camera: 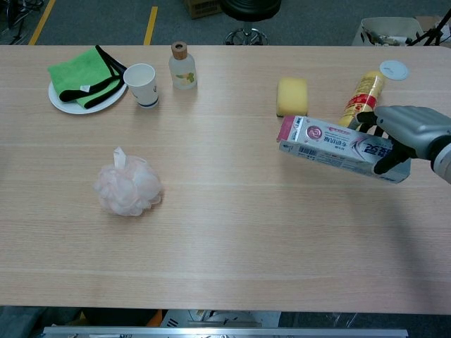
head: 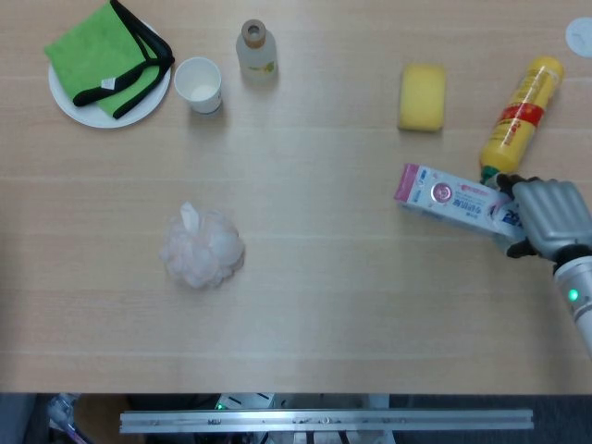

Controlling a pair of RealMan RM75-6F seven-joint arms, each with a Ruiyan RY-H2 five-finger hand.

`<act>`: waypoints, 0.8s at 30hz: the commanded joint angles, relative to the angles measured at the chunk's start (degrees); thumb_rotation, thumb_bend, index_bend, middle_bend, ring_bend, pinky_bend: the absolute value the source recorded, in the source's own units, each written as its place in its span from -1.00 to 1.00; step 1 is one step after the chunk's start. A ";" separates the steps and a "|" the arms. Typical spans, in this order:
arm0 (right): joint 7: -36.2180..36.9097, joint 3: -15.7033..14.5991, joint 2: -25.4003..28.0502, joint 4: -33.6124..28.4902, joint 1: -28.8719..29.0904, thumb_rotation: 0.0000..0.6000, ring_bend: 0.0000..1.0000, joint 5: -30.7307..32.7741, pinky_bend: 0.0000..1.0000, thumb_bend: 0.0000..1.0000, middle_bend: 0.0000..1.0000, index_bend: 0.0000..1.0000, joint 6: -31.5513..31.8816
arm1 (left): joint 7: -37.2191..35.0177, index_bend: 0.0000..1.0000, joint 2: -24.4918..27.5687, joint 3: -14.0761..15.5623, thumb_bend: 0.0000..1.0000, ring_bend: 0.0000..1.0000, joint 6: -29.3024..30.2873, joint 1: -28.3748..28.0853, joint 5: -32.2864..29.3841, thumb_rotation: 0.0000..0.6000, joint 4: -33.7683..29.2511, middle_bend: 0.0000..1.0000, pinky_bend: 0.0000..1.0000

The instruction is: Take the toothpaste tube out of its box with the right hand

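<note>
Green cloth (head: 92, 51) on white plate (head: 69, 102), paper cup (head: 198, 85), sm. bottle (head: 256, 51), yellow sponge (head: 422, 96), yellow squeeze bottle (head: 521, 109), pink puff (head: 202, 246) mid-surface

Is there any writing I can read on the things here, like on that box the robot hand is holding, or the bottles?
None of it can be read.
Toothpaste box, gripped by the right hand: a round logo and blue print, too blurred to read.
Yellow bottle: a red label band, its lettering too small.
Clear bottle: a pale label, no legible text.
Paper cup: a dark mark low on its side, unreadable.
</note>
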 commanded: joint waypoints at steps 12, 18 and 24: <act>-6.06 -2.74 10.61 -3.05 10.95 1.00 -0.29 13.76 -0.06 -0.16 -0.13 -0.14 -10.42 | 1.73 -0.73 0.51 -0.18 -0.67 -0.82 -0.03 -0.51 0.06 1.00 -1.68 -0.92 -0.74; -7.19 -4.36 11.80 -2.13 15.97 1.00 -0.29 18.82 -0.05 -0.14 -0.13 -0.14 -14.33 | 2.01 -0.73 0.60 -0.16 -0.67 -0.82 -0.09 -0.61 0.02 1.00 -1.92 -0.91 -0.74; -10.20 -7.19 13.10 -2.32 22.21 1.00 -0.28 25.13 -0.05 -0.13 -0.12 -0.13 -17.02 | 2.02 -0.73 0.53 -0.11 -0.67 -0.82 -0.17 -0.63 -0.07 1.00 -1.92 -0.91 -0.73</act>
